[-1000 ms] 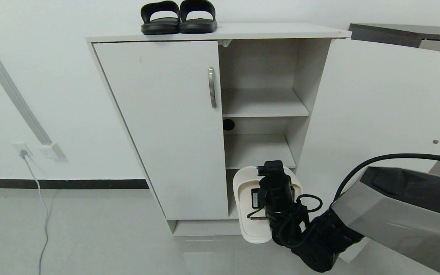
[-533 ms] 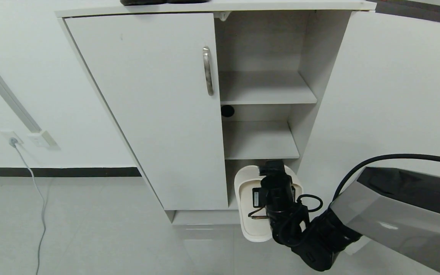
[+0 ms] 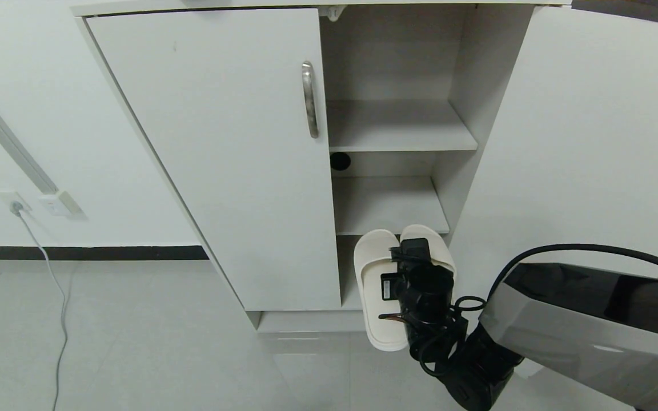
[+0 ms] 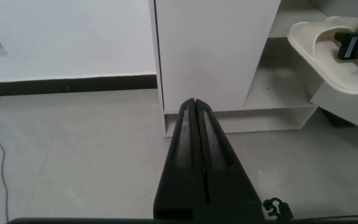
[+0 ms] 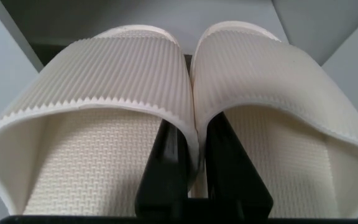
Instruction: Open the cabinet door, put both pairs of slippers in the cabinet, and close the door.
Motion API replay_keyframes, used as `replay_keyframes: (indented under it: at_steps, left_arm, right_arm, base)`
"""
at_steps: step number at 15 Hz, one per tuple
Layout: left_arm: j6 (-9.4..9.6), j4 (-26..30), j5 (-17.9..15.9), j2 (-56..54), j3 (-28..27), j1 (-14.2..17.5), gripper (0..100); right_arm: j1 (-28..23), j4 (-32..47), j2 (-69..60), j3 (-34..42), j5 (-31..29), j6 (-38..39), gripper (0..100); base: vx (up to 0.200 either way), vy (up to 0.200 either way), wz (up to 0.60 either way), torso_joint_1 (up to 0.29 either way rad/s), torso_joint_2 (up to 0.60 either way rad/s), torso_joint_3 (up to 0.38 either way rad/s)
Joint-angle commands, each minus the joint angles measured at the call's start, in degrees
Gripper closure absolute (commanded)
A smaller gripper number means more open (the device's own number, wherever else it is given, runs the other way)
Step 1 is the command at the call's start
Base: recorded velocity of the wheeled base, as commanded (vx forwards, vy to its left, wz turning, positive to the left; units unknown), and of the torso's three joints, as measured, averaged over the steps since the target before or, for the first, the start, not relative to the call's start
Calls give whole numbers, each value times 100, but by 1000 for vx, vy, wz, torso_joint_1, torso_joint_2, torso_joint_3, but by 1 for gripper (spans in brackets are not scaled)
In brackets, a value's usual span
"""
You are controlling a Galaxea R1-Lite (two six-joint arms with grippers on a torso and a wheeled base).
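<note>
1. Slippers [image 3: 377, 285], a white pair, are being held side by side in the air by the right gripper [image 3: 416, 248], toes pointing into the cabinet [image 3: 389, 57].
2. The pair is being kept in front of the open side of the cabinet, still outside it.
3. The right gripper is clamped on the pair from behind. Its fingers [image 5: 166, 174] are being pushed in under the two straps, and the inner edges of both slippers are being pinched together between them.
4. The left gripper [image 4: 194, 106] is being held low over the floor [image 3: 135, 342], in front of the cabinet base, with its fingers pressed together and nothing between them.
5. The right door [image 3: 580, 131] is standing wide open, while the left door [image 3: 220, 142], with its metal handle [image 3: 308, 100], is lying flush and closed.
6. The upper shelf [image 3: 397, 125] and lower shelf are being left bare.
7. A cable [image 3: 55, 308] is being run down from a socket [image 3: 15, 205] on the wall to the floor, well apart from the cabinet.
</note>
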Motion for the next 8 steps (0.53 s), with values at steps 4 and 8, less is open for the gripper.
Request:
replay_keyframes:
  at_steps: [4,8]
  left_arm:
    - [2,2,-10,9,-1,0,100]
    - [2,2,-10,9,-1,0,100]
  right_arm:
    - [-13,-8,53,-44,1,-1,100]
    - [-31,-16,53,-53,10,-1,100]
  base:
    - [150,0,0,1,-1,3]
    - [200,0,0,5,5,0]
